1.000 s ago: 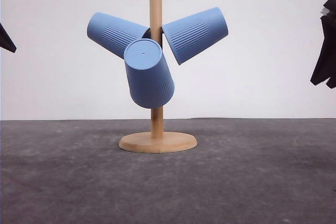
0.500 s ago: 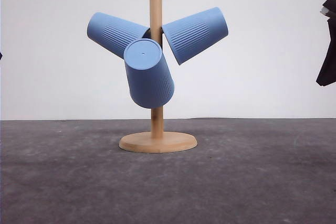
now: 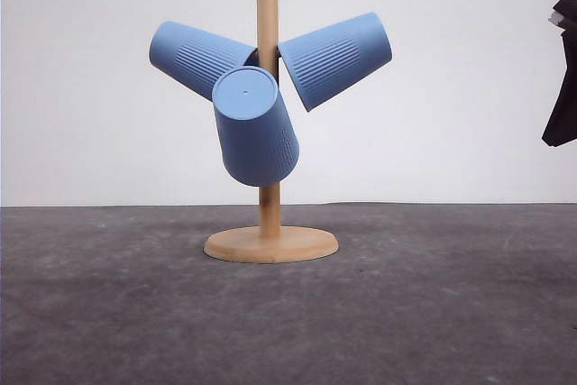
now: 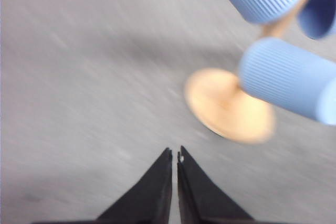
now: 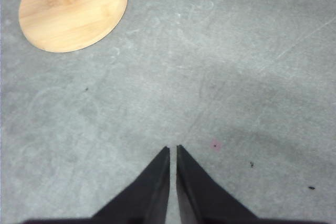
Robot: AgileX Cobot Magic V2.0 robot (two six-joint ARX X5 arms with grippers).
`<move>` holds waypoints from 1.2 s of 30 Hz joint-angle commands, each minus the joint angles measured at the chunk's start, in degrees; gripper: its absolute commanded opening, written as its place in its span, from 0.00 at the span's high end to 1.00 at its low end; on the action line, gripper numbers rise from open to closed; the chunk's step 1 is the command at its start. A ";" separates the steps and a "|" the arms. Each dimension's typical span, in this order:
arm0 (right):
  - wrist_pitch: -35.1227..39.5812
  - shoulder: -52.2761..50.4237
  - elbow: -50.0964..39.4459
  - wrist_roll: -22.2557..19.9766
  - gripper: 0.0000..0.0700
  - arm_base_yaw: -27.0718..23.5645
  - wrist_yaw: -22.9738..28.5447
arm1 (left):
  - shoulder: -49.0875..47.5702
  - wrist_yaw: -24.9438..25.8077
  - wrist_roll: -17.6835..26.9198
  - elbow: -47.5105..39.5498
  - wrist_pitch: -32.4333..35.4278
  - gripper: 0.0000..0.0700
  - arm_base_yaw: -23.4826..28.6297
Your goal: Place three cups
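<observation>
The grey surface (image 3: 433,313) spreads across the lower part of the front view, with a white wall behind it; on it, at centre frame, stands the wooden peg stand (image 3: 269,214), its round base flat on the surface and its post rising out of the top of the frame; all three cups hang on that stand, well above the surface; the left cup (image 3: 194,58) sits at upper left of centre, tilted with its flat base pointing up and to the left; the right cup (image 3: 338,58) mirrors it at upper right of centre, base up and to the right; the front cup (image 3: 255,128) hangs lower, just in front of the post, its round base turned toward the camera and its mouth down; the three crowd close together around the post.

At the right edge of the front view a dark part of my right arm (image 3: 563,105) hangs above the surface, well apart from the stand; in my right wrist view my right tool (image 5: 172,153) has its fingers drawn together to a thin slit, holding nothing, over bare surface with the stand's base at upper left of the frame; in my left wrist view, which is blurred, my left tool (image 4: 174,157) is likewise nearly closed and empty, with the stand at right of the frame.
</observation>
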 commanded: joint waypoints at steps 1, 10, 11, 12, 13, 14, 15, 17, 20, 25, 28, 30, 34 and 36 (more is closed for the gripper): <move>0.52 0.39 0.48 0.35 0.98 0.17 -0.04 | -3.81 -3.74 1.69 -4.07 3.46 1.00 -0.11; 0.52 0.39 0.48 0.35 0.98 0.17 -0.04 | -24.44 -10.96 1.72 -20.32 6.48 1.00 -0.09; 0.52 0.39 0.48 0.35 0.98 0.17 -0.04 | -26.29 -11.04 1.71 -21.60 6.52 1.00 -0.09; 0.52 0.39 0.48 0.35 0.98 0.17 -0.04 | -27.83 -11.04 1.71 -22.69 6.49 1.00 -0.09; 0.52 0.39 0.48 0.35 0.98 0.17 -0.04 | -29.23 -11.05 1.70 -23.72 6.52 1.00 -0.09; 0.52 0.39 0.48 0.35 0.98 0.17 -0.04 | -30.53 -11.07 1.69 -24.72 6.59 1.00 -0.11; 0.54 0.39 0.48 0.35 0.98 0.17 -0.04 | -30.42 -11.22 1.70 -24.87 6.09 1.00 -0.11; 0.55 0.39 0.48 0.35 0.98 0.17 -0.04 | -30.32 -12.74 2.11 -24.93 5.16 1.00 -0.15; 0.55 0.39 0.48 0.35 0.98 0.17 -0.04 | -30.32 -15.47 2.30 -24.93 5.73 1.00 -0.15; 0.55 0.39 0.48 0.35 0.98 0.17 -0.04 | -30.17 -15.50 1.64 -24.93 5.58 1.00 -0.17; 0.55 0.39 0.48 0.35 0.98 0.17 -0.04 | -30.22 -15.50 1.64 -24.93 5.58 1.00 -0.15; 0.55 0.39 0.48 0.35 0.98 0.17 -0.04 | -30.23 -15.50 1.64 -24.93 5.61 1.00 -0.15; 0.55 0.39 0.48 0.35 0.98 0.17 -0.04 | -30.23 -15.50 1.64 -24.93 5.60 1.00 -0.15; 0.55 0.39 0.48 0.35 0.98 0.17 -0.04 | -30.23 -15.50 1.64 -24.93 5.60 1.00 -0.15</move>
